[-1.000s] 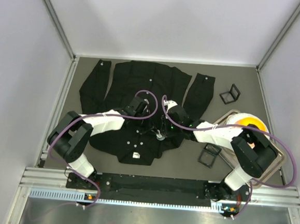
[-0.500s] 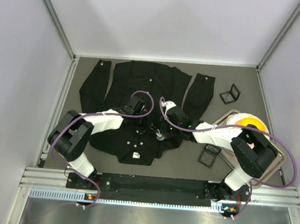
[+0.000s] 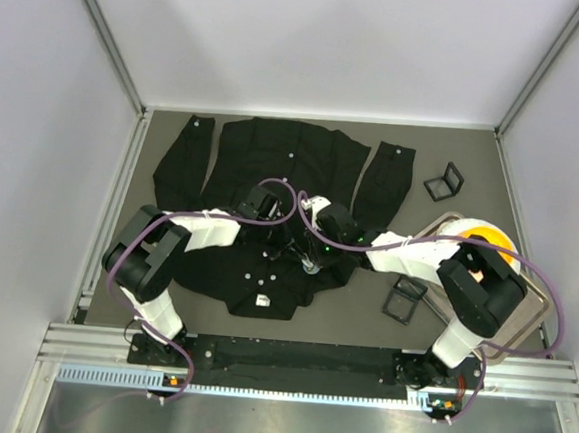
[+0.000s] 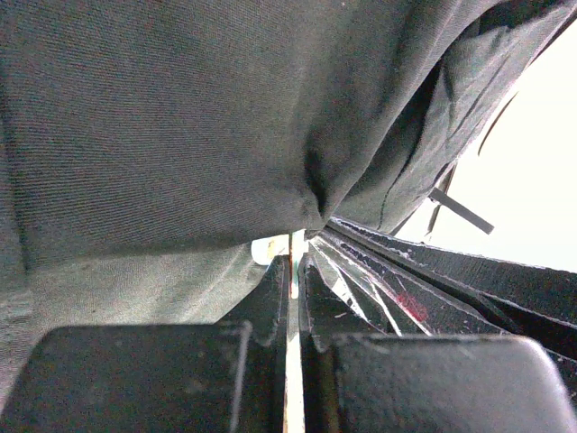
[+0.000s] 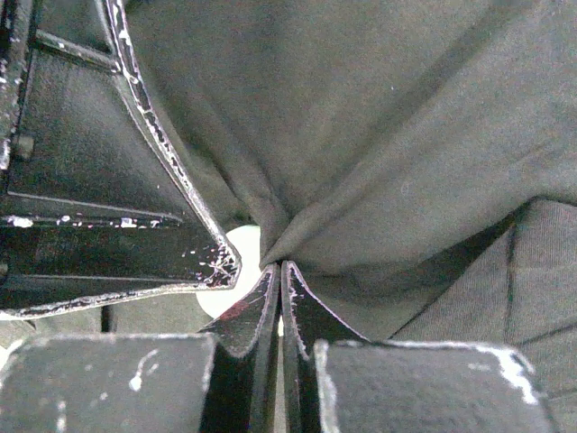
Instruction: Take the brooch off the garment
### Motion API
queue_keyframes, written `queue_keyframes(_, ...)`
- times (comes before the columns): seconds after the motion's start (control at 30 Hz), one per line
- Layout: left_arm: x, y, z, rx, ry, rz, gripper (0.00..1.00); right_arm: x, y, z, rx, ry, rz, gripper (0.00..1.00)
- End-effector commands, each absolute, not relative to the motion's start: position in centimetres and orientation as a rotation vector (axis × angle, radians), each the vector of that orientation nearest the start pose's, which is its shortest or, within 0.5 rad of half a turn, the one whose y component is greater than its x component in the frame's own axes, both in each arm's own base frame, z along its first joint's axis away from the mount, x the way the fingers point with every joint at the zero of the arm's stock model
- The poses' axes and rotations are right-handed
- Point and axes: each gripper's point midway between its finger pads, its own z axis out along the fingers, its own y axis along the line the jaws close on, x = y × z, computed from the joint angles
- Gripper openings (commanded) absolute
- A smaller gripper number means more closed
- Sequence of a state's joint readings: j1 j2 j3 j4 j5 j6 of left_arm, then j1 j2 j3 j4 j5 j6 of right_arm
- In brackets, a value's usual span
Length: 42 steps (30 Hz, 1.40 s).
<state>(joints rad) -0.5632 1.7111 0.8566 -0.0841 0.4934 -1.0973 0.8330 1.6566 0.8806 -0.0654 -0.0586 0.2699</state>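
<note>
Overhead light lies even and soft across my bench (image 3: pixel 455 149), with faint shadows. My left wrist view burns out white at its right side; the garment (image 4: pixel 162 117) looks grainy up close.

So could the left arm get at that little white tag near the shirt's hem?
Probably, but not right away. The small white tag lies uncovered close to the left gripper, yet that gripper is shut on the brooch, so it would have to let go first.
</note>
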Motion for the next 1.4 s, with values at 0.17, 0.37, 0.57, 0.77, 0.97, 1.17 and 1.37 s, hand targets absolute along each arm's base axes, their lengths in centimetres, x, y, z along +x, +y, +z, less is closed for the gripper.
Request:
queue_keyframes(0.17, 29.1, -33.9, 10.5, -0.335, 2.555, -1.453, 0.0, 21.2, 37.2, 5.9, -0.966, 2.29, 0.883, 0.0)
queue_keyframes(0.37, 29.4, -34.6, 10.9, -0.31, 2.517, -1.52, 0.0, 20.2, 37.9, 5.5, -1.049, 2.289, 0.927, 0.0)
queue_keyframes(0.57, 29.6, -34.8, 11.5, -0.271, 2.511, -1.523, 0.0, 19.1, 38.4, 6.2, -1.111, 2.228, 1.014, 0.0)
queue_keyframes(0.77, 28.6, -34.4, 10.0, -0.34, 2.552, -1.553, 0.0, 17.9, 38.1, 7.7, -1.139, 2.124, 1.087, 0.0)
queue_keyframes(0.97, 28.3, -33.6, 9.0, -0.326, 2.634, -1.546, 0.0, 17.0, 38.0, 8.8, -1.18, 2.042, 1.149, 0.0)
queue_keyframes(1.17, 27.4, -33.3, 8.1, -0.304, 2.751, -1.563, 0.0, 16.4, 37.9, 9.2, -1.2, 2.008, 1.174, 0.0)
queue_keyframes(1.37, 27.3, -33.8, 6.9, -0.347, 2.849, -1.554, 0.0, 15.7, 38.3, 8.8, -1.249, 2.007, 1.144, 0.0)
